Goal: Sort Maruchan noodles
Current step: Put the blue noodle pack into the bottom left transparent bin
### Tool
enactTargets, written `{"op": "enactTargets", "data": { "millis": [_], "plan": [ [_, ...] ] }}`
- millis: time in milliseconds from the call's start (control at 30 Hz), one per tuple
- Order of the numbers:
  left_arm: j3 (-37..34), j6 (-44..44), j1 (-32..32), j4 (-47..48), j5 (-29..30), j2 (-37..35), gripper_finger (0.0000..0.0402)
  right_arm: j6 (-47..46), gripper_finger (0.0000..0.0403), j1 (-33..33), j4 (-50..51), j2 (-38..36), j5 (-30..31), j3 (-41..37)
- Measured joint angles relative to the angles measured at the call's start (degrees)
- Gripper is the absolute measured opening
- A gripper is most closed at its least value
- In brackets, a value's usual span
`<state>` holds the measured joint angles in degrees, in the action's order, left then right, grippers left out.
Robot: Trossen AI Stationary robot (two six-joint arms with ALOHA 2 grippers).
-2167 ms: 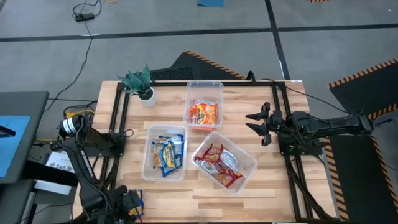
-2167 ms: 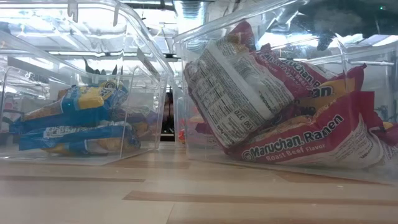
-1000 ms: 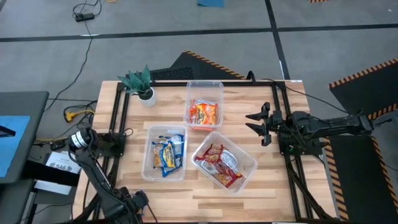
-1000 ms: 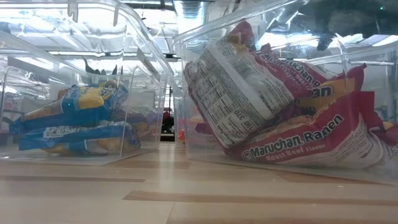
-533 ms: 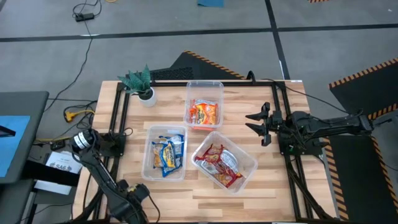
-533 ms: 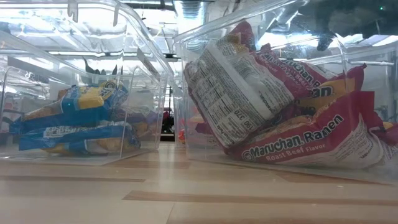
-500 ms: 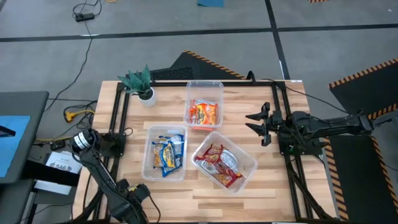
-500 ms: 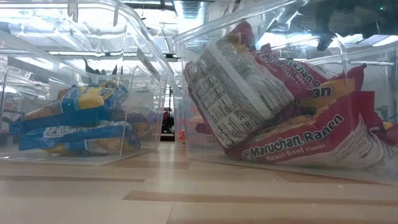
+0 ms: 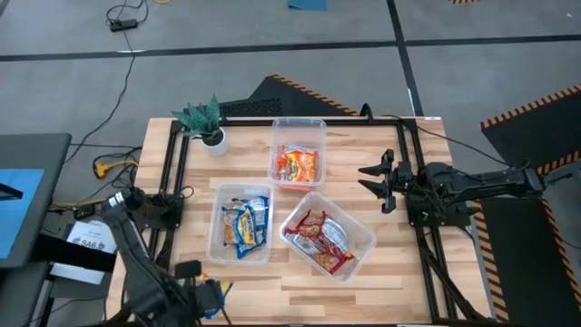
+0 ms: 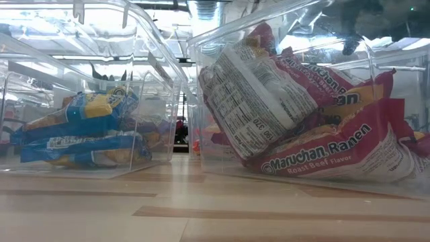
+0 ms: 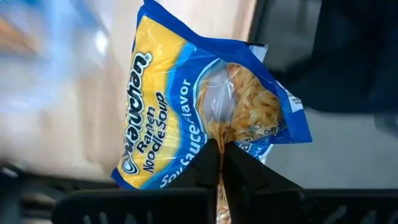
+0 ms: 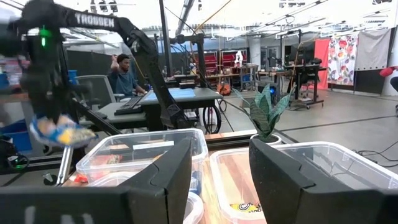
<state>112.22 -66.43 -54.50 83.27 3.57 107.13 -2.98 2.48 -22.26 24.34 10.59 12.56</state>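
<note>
My left gripper (image 9: 201, 292) hangs over the table's near left corner, shut on a blue-and-yellow Maruchan noodle packet (image 11: 186, 93). The right wrist view shows that packet (image 12: 59, 134) in the air under the left arm. More blue packets (image 9: 243, 225) lie in a clear bin (image 9: 218, 195). Orange ones (image 9: 297, 166) lie in the far bin (image 9: 300, 124), and red ones (image 9: 318, 238) in the slanted bin (image 9: 363, 238). My right gripper (image 9: 377, 182) waits open at the table's right side, pointing level toward the left. My left gripper pinches the packet's wrapper (image 11: 217, 138) between its two fingers (image 11: 200, 175), on the clear-windowed face near one long edge. The fingers come from above, pointing down. The packet is lifted clear of the table and hangs below the fingers, its wrapper puckered at the pinch.
A small green potted plant (image 9: 207, 123) stands at the table's far left corner. The three bins fill the table's middle; bare wood (image 9: 300, 295) lies along the near edge. A person (image 12: 124, 71) sits at a desk beyond the table.
My left gripper has risen near the table's near left corner and shifted a little toward the right edge. The blue-and-yellow packet now hangs from it, lifted clear.
</note>
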Motion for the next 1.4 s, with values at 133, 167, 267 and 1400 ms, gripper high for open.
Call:
{"op": "enactTargets", "data": {
  "millis": [133,167,267,1400],
  "plan": [
    [10.44,6.93,0.04,7.22,13.05,-0.21,0.0000,-0.02,0.0182,0.00,0.01,0.02,0.00,0.00],
    [11.86,10.86,0.33,6.82,16.54,-0.59,0.0000,-0.02,0.0182,0.00,0.00,0.02,0.00,0.00],
    [13.56,22.70,1.74,5.72,25.26,-2.06,0.0000,-0.06,0.0182,0.02,0.08,0.02,-0.02,0.00],
    [-64.70,49.43,26.17,-61.26,24.22,-48.71,0.0000,-4.11,0.0182,0.13,3.54,0.02,-0.17,0.00]
  ]
}}
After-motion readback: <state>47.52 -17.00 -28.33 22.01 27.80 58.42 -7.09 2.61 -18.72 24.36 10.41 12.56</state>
